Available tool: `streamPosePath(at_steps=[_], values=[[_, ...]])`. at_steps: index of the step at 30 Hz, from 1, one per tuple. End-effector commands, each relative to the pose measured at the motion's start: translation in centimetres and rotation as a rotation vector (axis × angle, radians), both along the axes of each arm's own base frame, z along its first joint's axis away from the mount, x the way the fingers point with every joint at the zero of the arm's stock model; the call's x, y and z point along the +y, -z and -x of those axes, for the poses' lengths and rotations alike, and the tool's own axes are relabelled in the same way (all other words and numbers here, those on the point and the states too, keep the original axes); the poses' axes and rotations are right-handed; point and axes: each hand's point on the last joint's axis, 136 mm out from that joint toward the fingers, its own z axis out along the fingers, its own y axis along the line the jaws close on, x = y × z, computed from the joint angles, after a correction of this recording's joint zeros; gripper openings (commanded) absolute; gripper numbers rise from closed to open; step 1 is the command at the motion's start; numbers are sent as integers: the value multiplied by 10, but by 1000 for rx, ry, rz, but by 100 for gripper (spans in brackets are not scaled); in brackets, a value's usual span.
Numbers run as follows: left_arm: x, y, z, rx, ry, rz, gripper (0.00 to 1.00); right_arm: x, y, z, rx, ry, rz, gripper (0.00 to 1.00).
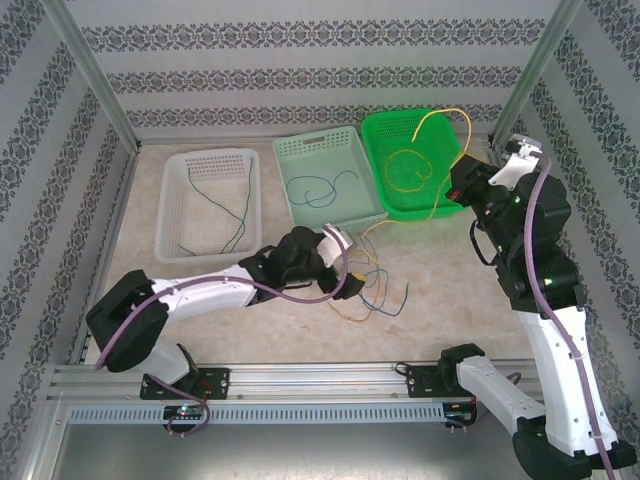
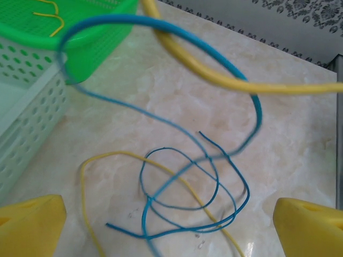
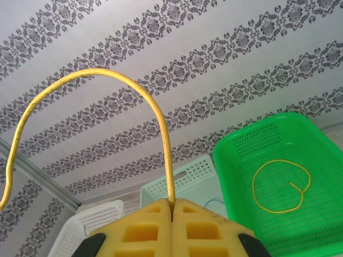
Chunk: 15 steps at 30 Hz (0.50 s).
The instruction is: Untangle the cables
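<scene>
While the pale surface [image 1: 470, 310] lies bare right of the knot and toward its near edge, three baskets line the far edge: a white basket [image 1: 210, 154] at left standing apart, a mint basket [image 1: 320, 143] and a green basket [image 1: 372, 150] touching. The left end effector [image 1: 350, 275] hangs released, fingers [image 2: 32, 225] spread wide over a tangle of blue and yellow cables [image 1: 372, 292] just before the mint basket's near rim. At the green basket's right rim, the right end effector [image 3: 172, 206] is clenched on a yellow cable [image 3: 107, 77] arching upward. A yellow coil [image 1: 405, 170] lies in the green basket, a blue strand [image 1: 320, 190] in the mint, a dark green strand [image 1: 225, 205] in the white.
</scene>
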Motion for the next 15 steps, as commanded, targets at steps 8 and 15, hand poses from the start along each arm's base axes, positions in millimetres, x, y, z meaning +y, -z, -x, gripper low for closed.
streamPosePath(at_steps=[8, 15], values=[[-33, -32, -26, -79, -39, 106, 100, 5, -12, 3, -37, -33, -73, 0], [-50, -29, -26, -39, 11, 108, 39, 5, -19, 5, -52, -38, -85, 0]])
